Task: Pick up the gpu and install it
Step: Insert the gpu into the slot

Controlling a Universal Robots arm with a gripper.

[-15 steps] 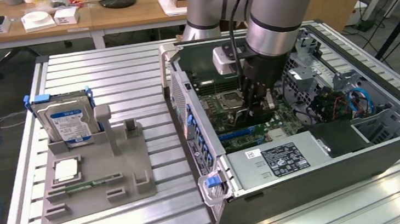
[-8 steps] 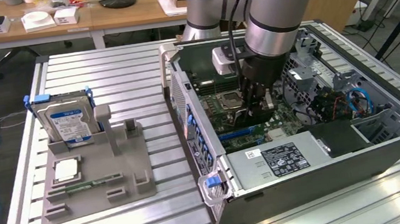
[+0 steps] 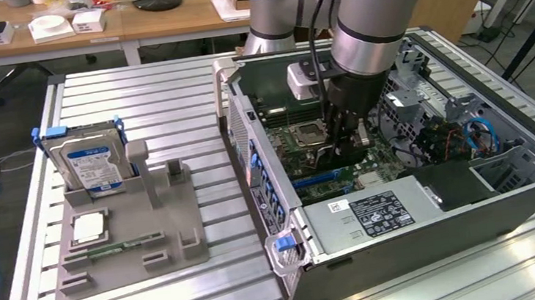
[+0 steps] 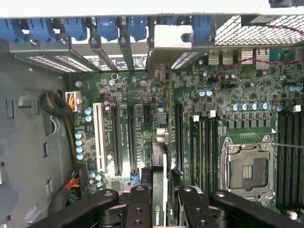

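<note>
Inside the open computer case (image 3: pixel 507 193), directly beneath the gripper (image 4: pixel 161 199), the gpu (image 4: pixel 160 180) hangs edge-down over the motherboard (image 4: pixel 228 95). The wrist view looks straight along the thin card: its top edge with a small green logo sits between the 2 black fingers (image 4: pixel 138 209), and its metal bracket (image 4: pixel 168 40) reaches ahead to the case's rear wall, in among the blue slot clips (image 4: pixel 107 26). The gripper is closed partway, its jaws pinching the card's flat faces, so it has firm hold of the gpu.

The step in hand looks like the install itself: the pickup is done and the card is being lined up with an expansion slot. From the wrist view the card lies between the long black slots (image 4: pixel 124 137) on one side of the gripper and another black slot (image 4: pixel 179 135) on the other, near the processor socket (image 4: pixel 251 168); whether its lower edge has already entered a connector I cannot tell, since the card hides what is under it.

The next move would call for a straight push along the card's own plane, bracket kept flush with the rear opening, with no sideways lean.

In the exterior view, the gripper (image 3: pixel 348 146) is deep in the case, while the parts holder (image 3: pixel 129 237) with the hard drive (image 3: pixel 92 159) stands well apart on the worktop (image 3: pixel 173 85).
</note>
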